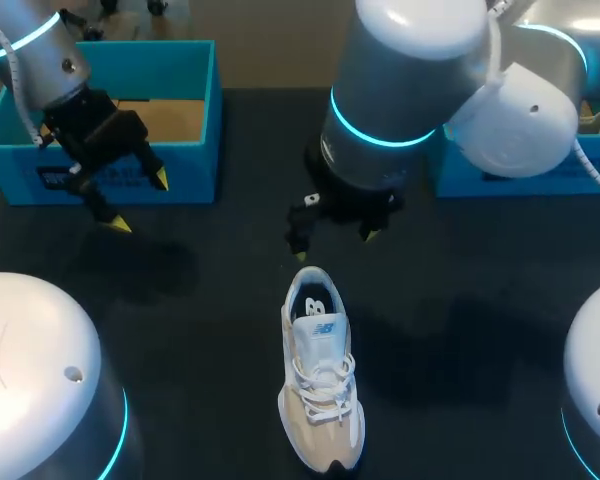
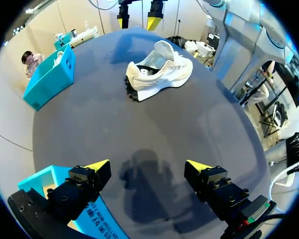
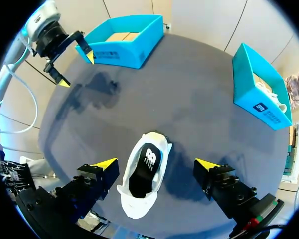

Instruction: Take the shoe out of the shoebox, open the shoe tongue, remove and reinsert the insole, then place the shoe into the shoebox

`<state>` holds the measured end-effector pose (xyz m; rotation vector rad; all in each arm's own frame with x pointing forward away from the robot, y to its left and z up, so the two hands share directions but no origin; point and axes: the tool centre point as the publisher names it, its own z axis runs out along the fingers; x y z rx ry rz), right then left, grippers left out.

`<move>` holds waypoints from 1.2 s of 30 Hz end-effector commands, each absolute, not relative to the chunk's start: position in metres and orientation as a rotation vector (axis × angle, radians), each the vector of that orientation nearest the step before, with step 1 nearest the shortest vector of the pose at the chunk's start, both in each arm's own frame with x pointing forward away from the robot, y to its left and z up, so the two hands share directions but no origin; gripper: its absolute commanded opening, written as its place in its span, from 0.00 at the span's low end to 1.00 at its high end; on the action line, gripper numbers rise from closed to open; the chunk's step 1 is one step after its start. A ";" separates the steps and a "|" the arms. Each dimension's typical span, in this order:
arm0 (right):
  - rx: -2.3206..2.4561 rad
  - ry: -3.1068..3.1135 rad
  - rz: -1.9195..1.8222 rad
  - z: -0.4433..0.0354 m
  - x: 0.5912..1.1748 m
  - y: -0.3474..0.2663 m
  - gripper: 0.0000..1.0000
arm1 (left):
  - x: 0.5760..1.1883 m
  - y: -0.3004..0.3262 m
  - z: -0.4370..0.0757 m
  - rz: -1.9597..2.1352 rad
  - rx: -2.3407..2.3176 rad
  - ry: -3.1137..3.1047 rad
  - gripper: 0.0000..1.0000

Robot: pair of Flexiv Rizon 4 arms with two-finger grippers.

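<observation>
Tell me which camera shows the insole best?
The right wrist view: it looks down into the shoe, showing the dark insole. The head view shows only its heel end; the left wrist view, just the shoe's side.

White-and-beige sneaker (image 1: 321, 385) is out on the table, upright on its sole, toe pointing to six o'clock, heel to twelve. Its tongue (image 1: 321, 328) stands lifted, and the dark insole (image 3: 145, 172) lies flat inside. The open blue shoebox (image 1: 198, 150) sits well apart at ten o'clock, brown floor showing. A second blue box (image 1: 510, 178) is at two o'clock.
</observation>
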<state>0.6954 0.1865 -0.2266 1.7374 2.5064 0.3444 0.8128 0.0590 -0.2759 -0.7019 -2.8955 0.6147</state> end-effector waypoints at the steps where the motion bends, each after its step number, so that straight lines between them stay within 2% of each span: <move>1: 1.738 2.507 0.347 -0.228 0.696 0.187 1.00 | 0.812 0.059 -0.276 0.611 -0.702 -2.897 1.00; 2: 1.738 2.507 0.347 -0.228 0.696 0.187 1.00 | 0.812 0.059 -0.276 0.611 -0.702 -2.897 1.00; 3: 1.898 2.362 0.274 -0.252 0.687 0.209 0.79 | 0.838 0.069 -0.258 0.590 -0.950 -2.869 1.00; 4: 1.902 2.364 0.283 -0.274 0.679 0.229 0.83 | 0.840 0.070 -0.257 0.591 -0.953 -2.869 1.00; 6: 1.905 2.370 0.283 -0.276 0.679 0.230 0.98 | 0.840 0.069 -0.257 0.586 -0.957 -2.871 1.00; 13: 1.912 2.365 0.296 -0.278 0.679 0.228 1.00 | 0.837 0.065 -0.260 0.566 -0.951 -2.880 1.00; 14: 1.913 2.362 0.299 -0.278 0.679 0.227 0.97 | 0.837 0.065 -0.260 0.566 -0.951 -2.880 1.00; 15: 1.920 2.352 0.305 -0.279 0.679 0.226 0.87 | 0.837 0.065 -0.260 0.566 -0.951 -2.880 1.00; 17: 1.924 2.339 0.311 -0.280 0.679 0.225 0.76 | 0.837 0.065 -0.260 0.566 -0.951 -2.880 1.00; 18: 1.926 2.336 0.312 -0.280 0.679 0.225 0.50 | 0.837 0.065 -0.260 0.566 -0.951 -2.880 1.00; 19: 1.933 2.330 0.310 -0.281 0.679 0.224 0.43 | 0.837 0.065 -0.260 0.566 -0.951 -2.880 1.00; 22: 1.950 2.307 0.288 -0.283 0.679 0.222 0.34 | 0.837 0.065 -0.260 0.566 -0.951 -2.880 1.00; 24: 1.954 2.299 0.291 -0.285 0.678 0.220 0.33 | 0.837 0.065 -0.260 0.566 -0.951 -2.880 1.00; 26: 1.969 2.276 0.276 -0.286 0.677 0.218 0.28 | 0.837 0.065 -0.260 0.566 -0.951 -2.880 1.00; 28: 1.984 2.244 0.264 -0.288 0.675 0.217 0.15 | 0.837 0.065 -0.260 0.566 -0.951 -2.880 1.00; 29: 1.983 2.241 0.263 -0.288 0.675 0.216 0.01 | 0.837 0.065 -0.260 0.566 -0.951 -2.880 1.00; 36: 2.030 2.181 0.320 -0.305 0.675 0.217 0.00 | 0.837 0.065 -0.260 0.566 -0.951 -2.880 1.00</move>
